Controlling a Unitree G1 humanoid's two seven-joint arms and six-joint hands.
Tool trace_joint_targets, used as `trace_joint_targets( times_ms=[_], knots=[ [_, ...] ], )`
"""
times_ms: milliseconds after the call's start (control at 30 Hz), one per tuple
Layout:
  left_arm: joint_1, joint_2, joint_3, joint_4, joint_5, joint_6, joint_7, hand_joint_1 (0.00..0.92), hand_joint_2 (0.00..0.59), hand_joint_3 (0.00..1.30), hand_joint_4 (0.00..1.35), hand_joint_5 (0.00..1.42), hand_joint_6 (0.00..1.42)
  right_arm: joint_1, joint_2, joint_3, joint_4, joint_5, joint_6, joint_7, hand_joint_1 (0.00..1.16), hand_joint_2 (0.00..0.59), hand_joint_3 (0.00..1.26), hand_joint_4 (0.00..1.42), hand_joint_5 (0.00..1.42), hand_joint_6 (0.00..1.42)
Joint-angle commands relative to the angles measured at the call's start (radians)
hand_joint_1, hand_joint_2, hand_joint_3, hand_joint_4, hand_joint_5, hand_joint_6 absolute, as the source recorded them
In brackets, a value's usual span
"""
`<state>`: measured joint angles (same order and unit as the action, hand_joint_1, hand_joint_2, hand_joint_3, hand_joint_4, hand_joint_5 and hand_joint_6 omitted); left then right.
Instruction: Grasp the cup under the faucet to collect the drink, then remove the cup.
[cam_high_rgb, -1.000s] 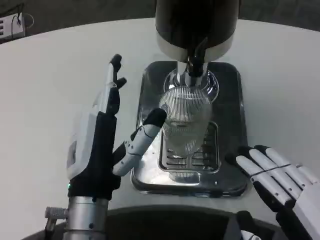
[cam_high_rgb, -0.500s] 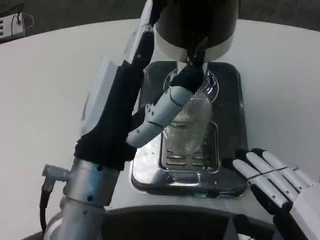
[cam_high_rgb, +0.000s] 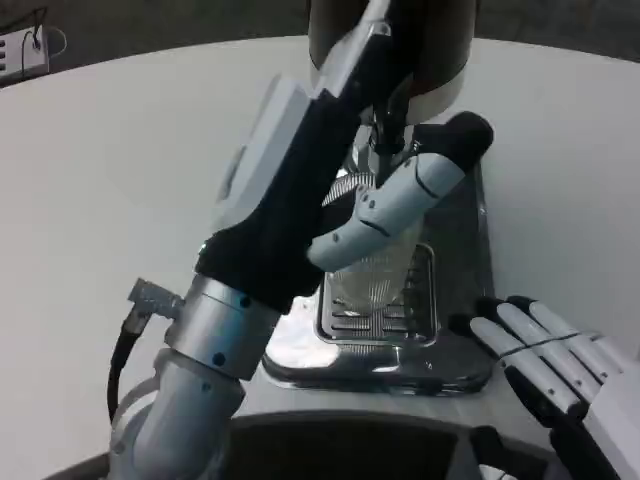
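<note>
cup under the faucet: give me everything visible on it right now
The cup is clear, vertically ribbed, plastic or glass by its look, standing upright on the slotted grate of the shiny metal drip tray, under the faucet. The left hand reaches across it and hides its rim and upper part; contact cannot be told. Fill level cannot be told.

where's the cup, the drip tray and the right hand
cup (cam_high_rgb: 375, 275), head view, ribbed clear wall below the left hand
drip tray (cam_high_rgb: 385, 372), head view, shiny front rim
right hand (cam_high_rgb: 545, 355), head view, its white fingers
</note>
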<state>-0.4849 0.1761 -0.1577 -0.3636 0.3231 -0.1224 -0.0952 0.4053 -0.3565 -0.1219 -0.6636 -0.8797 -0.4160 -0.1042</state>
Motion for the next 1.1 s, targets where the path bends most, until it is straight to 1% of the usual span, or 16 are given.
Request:
trace_joint_targets(
  times_ms=[33, 200, 433, 533, 600, 667, 900, 967, 1100],
  knots=[
    [0.001, -0.001, -0.014, 0.006, 0.013, 0.017, -0.019, 0.000, 0.180, 0.00, 0.00, 0.04, 0.00, 0.003, 0.003, -0.006, 0.005, 0.008, 0.008, 0.005, 0.22, 0.558, 0.16, 0.10, 0.10, 0.22],
    [0.015, 0.008, -0.020, 0.001, 0.023, 0.034, -0.029, 0.000, 0.180, 0.00, 0.00, 0.04, 0.00, 0.001, 0.001, -0.006, 0.005, 0.012, 0.011, 0.005, 0.22, 0.558, 0.16, 0.10, 0.10, 0.22],
    [-0.005, 0.054, -0.043, -0.032, 0.066, 0.103, -0.113, 0.000, 0.171, 0.00, 0.00, 0.05, 0.00, -0.002, 0.002, -0.002, 0.007, 0.013, 0.010, 0.006, 0.22, 0.558, 0.16, 0.10, 0.10, 0.22],
    [-0.040, 0.083, -0.063, -0.048, 0.105, 0.135, -0.166, 0.000, 0.167, 0.00, 0.00, 0.06, 0.00, -0.003, 0.003, 0.000, 0.007, 0.013, 0.012, 0.007, 0.22, 0.558, 0.16, 0.10, 0.10, 0.23],
    [-0.062, 0.109, -0.085, -0.073, 0.170, 0.137, -0.189, 0.000, 0.165, 0.00, 0.00, 0.07, 0.01, -0.004, 0.004, 0.001, 0.007, 0.013, 0.013, 0.008, 0.22, 0.558, 0.16, 0.10, 0.10, 0.23],
    [-0.073, 0.123, -0.100, -0.093, 0.219, 0.139, -0.202, 0.000, 0.165, 0.00, 0.00, 0.08, 0.02, -0.005, 0.005, 0.001, 0.007, 0.014, 0.014, 0.007, 0.22, 0.558, 0.16, 0.10, 0.10, 0.23],
    [-0.092, 0.155, -0.129, -0.137, 0.332, 0.159, -0.263, 0.000, 0.163, 0.01, 0.00, 0.09, 0.02, -0.006, 0.004, 0.000, 0.011, 0.028, 0.012, 0.004, 0.22, 0.558, 0.16, 0.10, 0.10, 0.23],
    [-0.093, 0.161, -0.131, -0.144, 0.354, 0.156, -0.272, 0.000, 0.154, 0.02, 0.00, 0.09, 0.02, -0.008, 0.005, 0.001, 0.012, 0.030, 0.014, 0.006, 0.22, 0.558, 0.16, 0.10, 0.10, 0.23],
    [-0.091, 0.171, -0.133, -0.155, 0.386, 0.153, -0.286, 0.000, 0.154, 0.02, 0.00, 0.09, 0.02, -0.008, 0.006, 0.004, 0.012, 0.039, 0.016, 0.011, 0.22, 0.556, 0.16, 0.10, 0.10, 0.23]
  ],
)
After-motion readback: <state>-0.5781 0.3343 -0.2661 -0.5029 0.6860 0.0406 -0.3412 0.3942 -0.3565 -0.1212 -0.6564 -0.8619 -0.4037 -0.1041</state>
